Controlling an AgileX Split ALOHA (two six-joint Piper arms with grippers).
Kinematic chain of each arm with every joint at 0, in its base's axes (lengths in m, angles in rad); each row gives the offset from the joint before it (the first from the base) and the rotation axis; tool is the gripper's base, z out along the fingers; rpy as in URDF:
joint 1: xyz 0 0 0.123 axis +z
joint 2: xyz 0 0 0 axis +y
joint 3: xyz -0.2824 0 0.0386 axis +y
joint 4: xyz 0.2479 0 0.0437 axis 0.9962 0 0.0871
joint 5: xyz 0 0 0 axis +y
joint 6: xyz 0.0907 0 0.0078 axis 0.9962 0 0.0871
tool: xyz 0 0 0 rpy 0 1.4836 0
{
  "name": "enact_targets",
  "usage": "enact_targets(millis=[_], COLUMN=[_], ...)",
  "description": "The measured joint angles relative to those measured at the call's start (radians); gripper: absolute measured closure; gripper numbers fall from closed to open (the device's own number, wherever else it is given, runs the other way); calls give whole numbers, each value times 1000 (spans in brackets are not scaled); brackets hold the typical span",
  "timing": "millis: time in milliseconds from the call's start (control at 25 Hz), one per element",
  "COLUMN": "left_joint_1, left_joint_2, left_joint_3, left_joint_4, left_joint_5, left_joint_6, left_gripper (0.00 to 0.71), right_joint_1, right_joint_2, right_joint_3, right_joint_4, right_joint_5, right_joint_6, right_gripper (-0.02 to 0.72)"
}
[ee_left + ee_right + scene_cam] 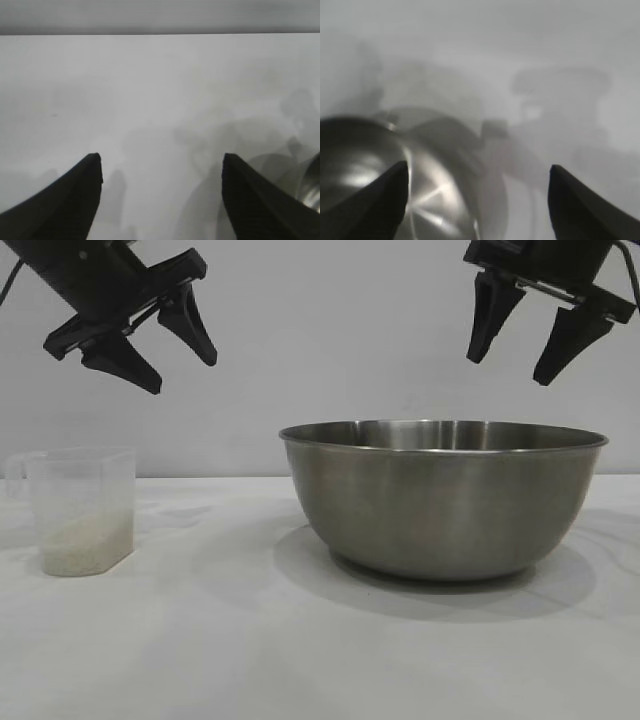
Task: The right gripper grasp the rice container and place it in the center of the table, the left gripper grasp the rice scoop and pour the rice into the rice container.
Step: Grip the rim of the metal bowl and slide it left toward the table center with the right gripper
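Note:
The rice container [443, 498], a big brushed-steel bowl, stands on the white table [250, 660] right of centre. High above its right rim hangs my right gripper [512, 370], open and empty; its wrist view looks down at the rice container [430, 190] and the right gripper [479, 167] holds nothing. The rice scoop [82, 510], a clear plastic cup with a handle, stands at the far left with rice [85, 545] in its bottom. My left gripper [185, 375] hangs open well above it, tilted. In its own view the left gripper [161, 157] frames bare tabletop.
A plain pale wall runs behind the table. A sliver of the steel bowl's edge [312, 185] shows beside one left finger. Bare tabletop lies between scoop and bowl and across the front.

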Motion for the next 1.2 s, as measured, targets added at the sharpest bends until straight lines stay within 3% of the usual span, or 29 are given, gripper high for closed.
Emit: enact_targets(millis=[240, 600, 1040, 1200], left_joint_1=[0, 0, 0, 0], left_joint_2=[0, 0, 0, 0], left_joint_3=[0, 0, 0, 0], left_joint_4=[0, 0, 0, 0], left_joint_5=[0, 6, 24, 24], left_joint_6=[0, 0, 0, 0], left_gripper=[228, 228, 228, 228], right_joint_1=[0, 34, 64, 64], right_joint_2=[-59, -118, -26, 6], right_joint_3=[58, 288, 297, 297], right_joint_4=[-32, -15, -34, -34], right_joint_5=[2, 1, -33, -81], right_joint_6=[59, 63, 65, 65], right_gripper=[208, 208, 208, 356])
